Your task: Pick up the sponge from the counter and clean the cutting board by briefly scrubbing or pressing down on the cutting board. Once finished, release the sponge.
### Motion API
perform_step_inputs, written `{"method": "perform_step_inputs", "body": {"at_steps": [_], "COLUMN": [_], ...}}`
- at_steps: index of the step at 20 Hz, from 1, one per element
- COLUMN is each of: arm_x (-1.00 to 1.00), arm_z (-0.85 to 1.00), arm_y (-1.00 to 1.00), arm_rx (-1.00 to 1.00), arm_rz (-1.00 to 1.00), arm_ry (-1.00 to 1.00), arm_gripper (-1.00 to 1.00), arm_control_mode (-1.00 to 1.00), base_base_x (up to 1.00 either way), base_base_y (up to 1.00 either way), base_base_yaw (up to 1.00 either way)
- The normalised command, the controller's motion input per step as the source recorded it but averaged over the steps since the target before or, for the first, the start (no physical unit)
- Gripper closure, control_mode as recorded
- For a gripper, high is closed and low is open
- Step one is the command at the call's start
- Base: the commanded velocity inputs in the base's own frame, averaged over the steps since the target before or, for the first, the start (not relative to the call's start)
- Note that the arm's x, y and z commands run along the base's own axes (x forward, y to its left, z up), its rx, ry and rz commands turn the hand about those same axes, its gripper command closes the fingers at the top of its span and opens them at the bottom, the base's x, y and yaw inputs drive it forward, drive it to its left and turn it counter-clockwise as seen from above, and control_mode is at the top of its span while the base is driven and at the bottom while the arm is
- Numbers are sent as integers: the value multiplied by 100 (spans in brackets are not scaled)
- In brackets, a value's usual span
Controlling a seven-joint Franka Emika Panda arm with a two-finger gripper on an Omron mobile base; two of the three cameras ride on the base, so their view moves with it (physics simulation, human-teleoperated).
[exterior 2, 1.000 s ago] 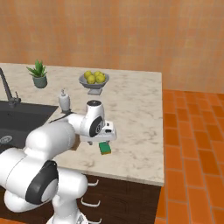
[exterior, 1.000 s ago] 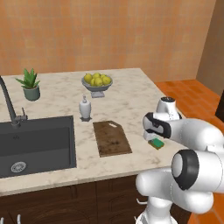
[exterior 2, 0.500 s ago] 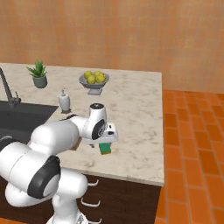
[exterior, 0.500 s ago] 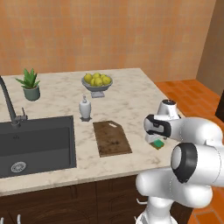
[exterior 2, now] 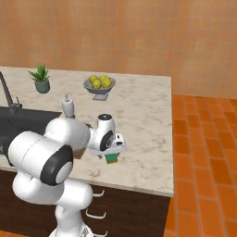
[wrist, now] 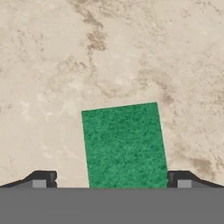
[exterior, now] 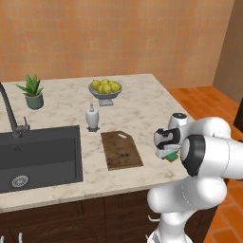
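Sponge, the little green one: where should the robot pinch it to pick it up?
Pinch the sponge across its two long side edges, coming straight down from above. It lies flat on the counter, green face up, so only its thin sides offer a hold. In the hand view the gripper is open, one fingertip outside each long edge, but the sponge sits off-centre, close to the right fingertip.

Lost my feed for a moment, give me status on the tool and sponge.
Tool open, fingertips either side of sponge. Sponge flat on counter, not lifted. Cutting board off to the side, untouched. Nothing in the way.
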Motion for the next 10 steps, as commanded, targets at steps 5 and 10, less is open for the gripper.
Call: {"method": "perform_step_inputs", "body": {"at_steps": [5, 10], "arm_x": [23, 0], "arm_z": [-7, -26], "arm_y": [-11, -4], "arm_rx": [0, 0], "arm_rz": [0, 1], "arm_ry": [1, 0], "arm_gripper": [-100, -100], "arm_control_mode": [-100, -100], "base_base_x": [0, 0], "base_base_y": [0, 0], "base_base_yaw": [0, 0]}}
